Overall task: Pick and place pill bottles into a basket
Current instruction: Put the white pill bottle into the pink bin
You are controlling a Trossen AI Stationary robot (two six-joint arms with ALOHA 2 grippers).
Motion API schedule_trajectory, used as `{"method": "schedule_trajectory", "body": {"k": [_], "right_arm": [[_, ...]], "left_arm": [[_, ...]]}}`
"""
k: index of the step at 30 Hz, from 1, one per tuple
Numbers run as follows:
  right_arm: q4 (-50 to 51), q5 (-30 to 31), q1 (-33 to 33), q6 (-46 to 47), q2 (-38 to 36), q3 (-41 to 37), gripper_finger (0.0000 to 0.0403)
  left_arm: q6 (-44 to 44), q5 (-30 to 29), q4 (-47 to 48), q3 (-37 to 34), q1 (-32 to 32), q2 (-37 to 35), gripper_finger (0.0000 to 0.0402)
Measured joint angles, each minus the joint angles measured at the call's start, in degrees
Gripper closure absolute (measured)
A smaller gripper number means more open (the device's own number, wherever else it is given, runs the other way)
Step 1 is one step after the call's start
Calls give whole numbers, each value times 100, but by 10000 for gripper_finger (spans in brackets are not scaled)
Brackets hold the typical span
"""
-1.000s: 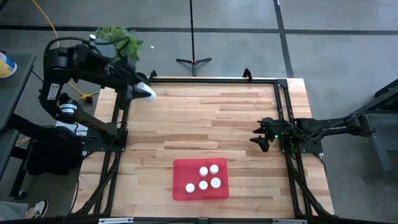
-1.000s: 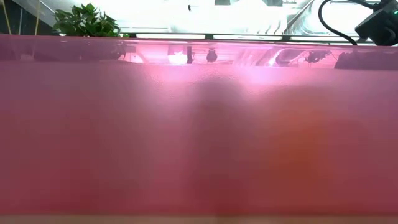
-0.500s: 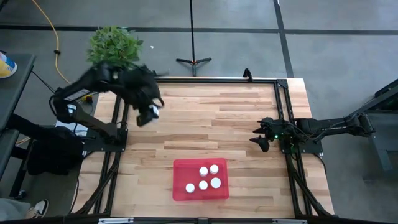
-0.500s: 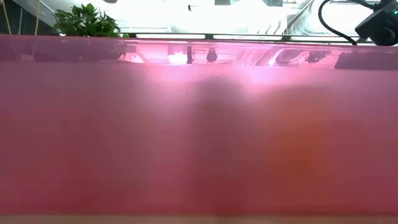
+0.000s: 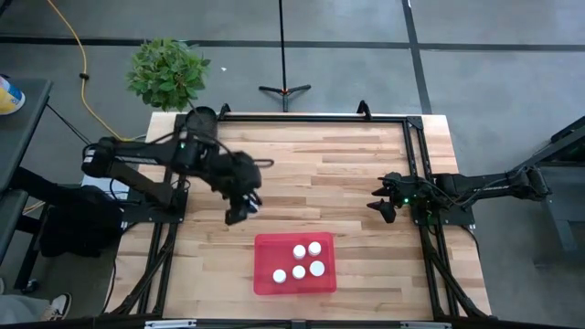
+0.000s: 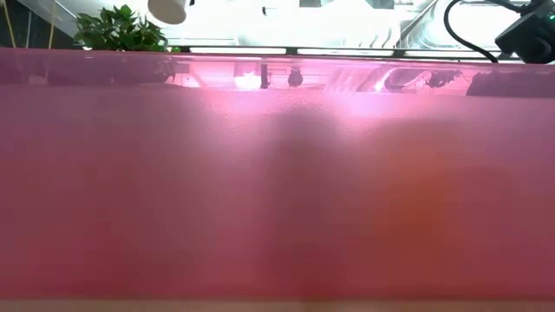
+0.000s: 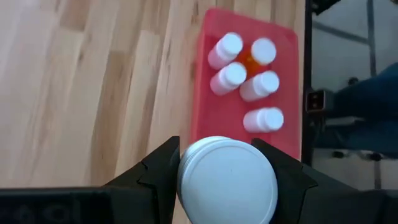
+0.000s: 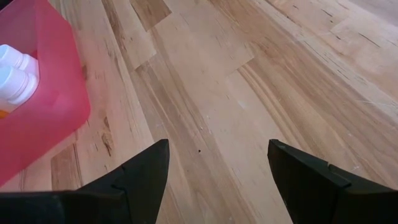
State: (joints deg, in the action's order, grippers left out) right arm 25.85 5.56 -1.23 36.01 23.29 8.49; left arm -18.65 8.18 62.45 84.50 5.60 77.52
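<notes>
Left tool — clamped on pill bottle

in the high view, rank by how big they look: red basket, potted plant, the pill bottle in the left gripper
1. The red basket and the potted plant look close in area, so I won't rank them against each other.
2. The pill bottle held in the left gripper is by far the smallest.

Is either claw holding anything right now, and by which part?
The left claw grips a white-capped pill bottle by its sides near the cap; the right claw holds nothing.
</notes>
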Motion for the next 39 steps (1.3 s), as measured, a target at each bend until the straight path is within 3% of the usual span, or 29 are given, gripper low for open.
{"method": "schedule_trajectory", "body": {"k": [12, 18, 25, 39], "right_arm": [[2, 2, 1, -31, 1, 0, 139], [2, 2, 0, -46, 0, 0, 139], [2, 2, 0, -46, 1, 0, 139], [-13, 2, 0, -44, 0, 0, 139]], "left_arm": [[-1116, -2459, -1888, -863, 1528, 69, 193], [-1831, -3222, -2149, -1029, 2139, 483, 193], [-2334, -3281, -2519, -1029, 2495, 1314, 193], [-2542, -3178, -2898, -1031, 2479, 2437, 193]]}}
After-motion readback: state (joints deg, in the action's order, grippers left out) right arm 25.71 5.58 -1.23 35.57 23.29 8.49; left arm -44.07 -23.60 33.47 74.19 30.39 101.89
